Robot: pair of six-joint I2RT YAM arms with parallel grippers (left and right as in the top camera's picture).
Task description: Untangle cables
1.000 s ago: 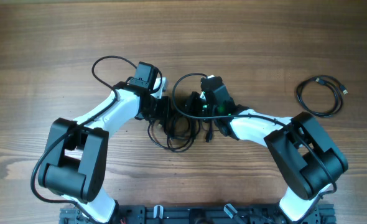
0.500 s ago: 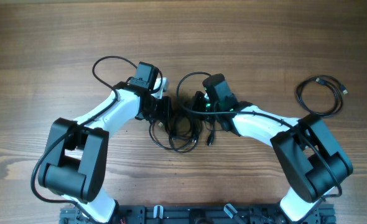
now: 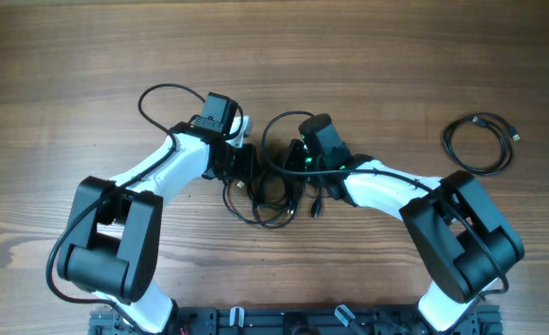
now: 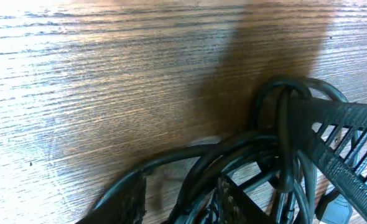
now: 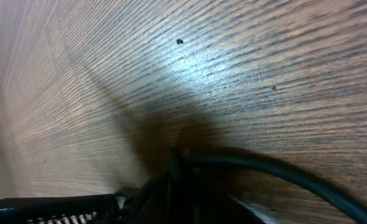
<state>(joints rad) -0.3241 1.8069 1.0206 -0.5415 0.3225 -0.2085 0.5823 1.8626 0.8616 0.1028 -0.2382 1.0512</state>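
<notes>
Black cords make up most of what is left to do. Judging by how things lie, the job is partly done: one cord is clear of the rest, and the others are knotted together.

In the overhead view the left gripper (image 3: 245,167) sits just left of centre, low at the edge of the tangle (image 3: 267,200). Its wrist camera shows several cords (image 4: 233,162) bunched and crossing one another beside a ribbed finger (image 4: 342,152), with one cord looped over the others at the upper right. Whether the jaws are clamped on them or only lie among them, I cannot tell.

The tangle lies at the middle of the frame, between the two grippers, on the wooden table (image 3: 349,56). It is thin, glossy and overlapping, with a few loops sagging toward the lower centre.

Right of centre, the right gripper (image 3: 298,160) touches the same knot. Its wrist view shows one cord (image 5: 264,168) running into the dark spot by its finger. The grip there is hidden, so I cannot tell its state either.

At the far right a loose cord (image 3: 479,144) lies in one open loop, well apart from the rest.
</notes>
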